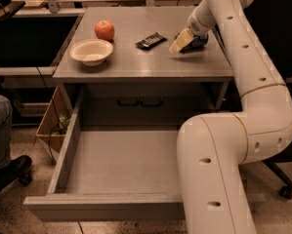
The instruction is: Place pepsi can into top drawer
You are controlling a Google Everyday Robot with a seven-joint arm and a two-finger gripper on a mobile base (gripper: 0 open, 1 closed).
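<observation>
The gripper (182, 40) is seen at the right rear of the bench (135, 65), set against the pepsi can (198, 42), which is partly hidden behind it. Whether the gripper is open or closed cannot be told. The middle drawer (106, 208) is pulled out below. 1 apple (104, 30), 1 bowl (91, 51) and 1 dark wrapper (151, 40) are seen on the bench further left.

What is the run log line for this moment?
claw: at pepsi can, table far right | pepsi can: on table | middle drawer: open | placing: not yet done
</observation>
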